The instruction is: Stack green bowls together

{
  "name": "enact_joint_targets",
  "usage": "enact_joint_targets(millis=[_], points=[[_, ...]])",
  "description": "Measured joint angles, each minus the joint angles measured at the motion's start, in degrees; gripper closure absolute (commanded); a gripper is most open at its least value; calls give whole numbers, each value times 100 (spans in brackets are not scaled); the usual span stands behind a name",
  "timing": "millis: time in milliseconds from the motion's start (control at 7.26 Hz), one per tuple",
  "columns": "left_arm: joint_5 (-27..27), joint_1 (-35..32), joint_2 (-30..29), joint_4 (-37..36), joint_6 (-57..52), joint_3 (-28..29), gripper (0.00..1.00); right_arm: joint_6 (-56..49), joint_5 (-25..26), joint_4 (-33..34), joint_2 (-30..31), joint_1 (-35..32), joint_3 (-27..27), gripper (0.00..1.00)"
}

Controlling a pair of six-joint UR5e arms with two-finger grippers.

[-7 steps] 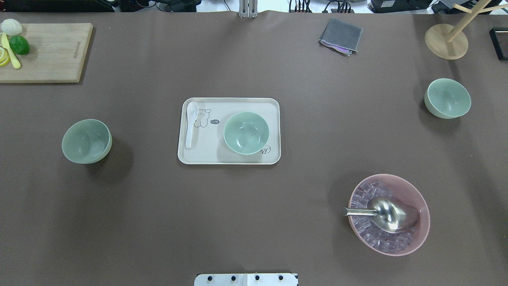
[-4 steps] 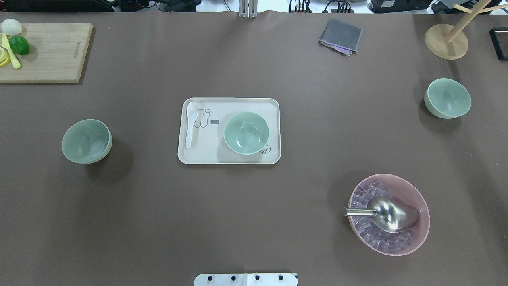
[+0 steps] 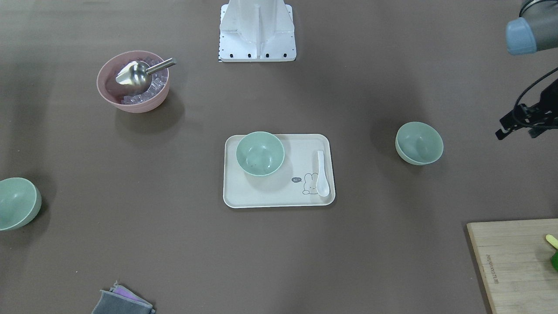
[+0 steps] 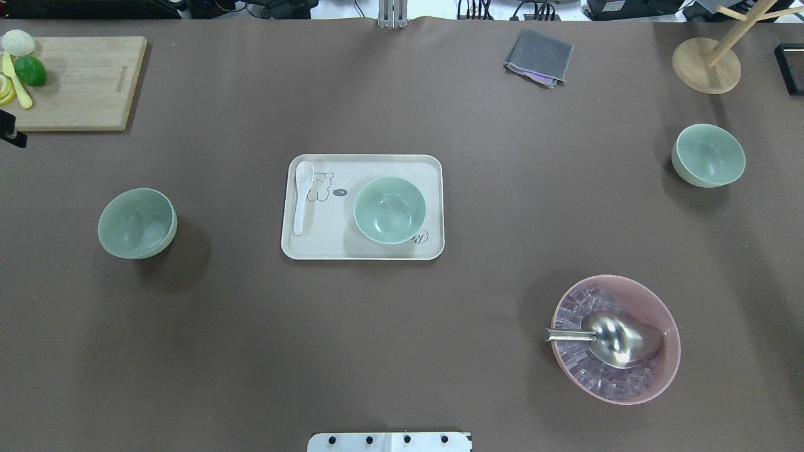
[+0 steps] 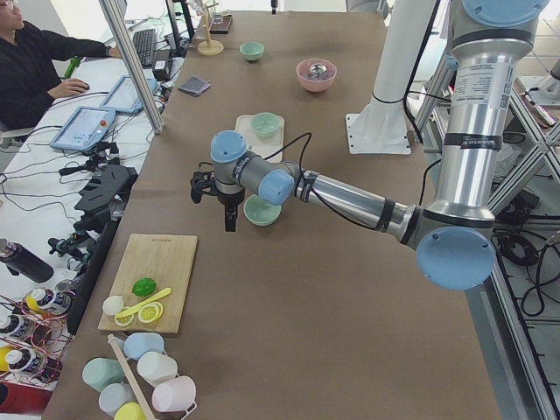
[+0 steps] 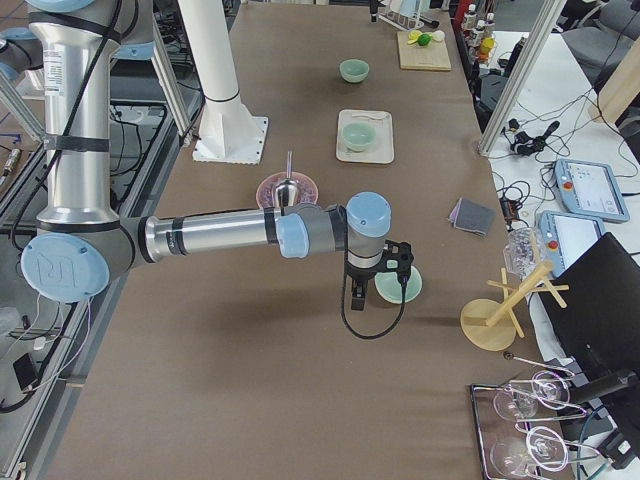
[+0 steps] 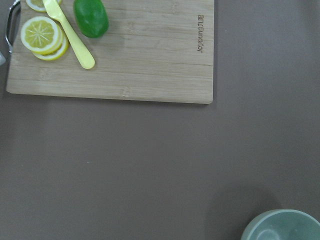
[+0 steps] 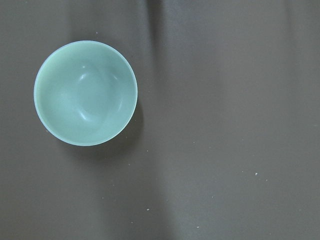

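Three green bowls stand apart, all upright. One green bowl (image 4: 137, 223) is on the left of the table, one (image 4: 389, 209) sits on the cream tray (image 4: 314, 245) in the middle, and one (image 4: 708, 155) is at the far right. My left gripper (image 5: 229, 214) hangs above the table beside the left bowl (image 5: 262, 211); only a black edge of it (image 4: 11, 132) shows overhead, it is open. My right gripper (image 6: 362, 295) hovers next to the right bowl (image 6: 400, 286), open. The right wrist view looks straight down on that bowl (image 8: 85, 93).
A pink bowl (image 4: 653, 301) with ice cubes and a metal scoop (image 4: 612, 339) stands front right. A white spoon (image 4: 301, 194) lies on the tray. Cutting board (image 4: 81, 81) with lime and lemon slices far left, grey cloth (image 4: 540, 56), wooden stand (image 4: 706, 66) at the back.
A black edge of my left gripper has come into the overhead view at its left border. The bowls and the other objects have not moved.
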State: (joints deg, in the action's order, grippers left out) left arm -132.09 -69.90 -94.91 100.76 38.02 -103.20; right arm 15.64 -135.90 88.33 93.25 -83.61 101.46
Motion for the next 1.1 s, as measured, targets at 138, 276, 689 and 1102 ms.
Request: enact_joint_targets(millis=[138,276,689,1102], points=[[208,418,-2,133,387,-47,3,1,1,0,0,5,-2,0],[472,773,5,274,667,-45,3,3,1,0,-1,11,-3,0],[758,1344,2,626,1067,211,9,15,2,5,-8,30,-6,0],[772,1431,-18,1042,1107,582,33,69,2,9,-9,57,-7,0]])
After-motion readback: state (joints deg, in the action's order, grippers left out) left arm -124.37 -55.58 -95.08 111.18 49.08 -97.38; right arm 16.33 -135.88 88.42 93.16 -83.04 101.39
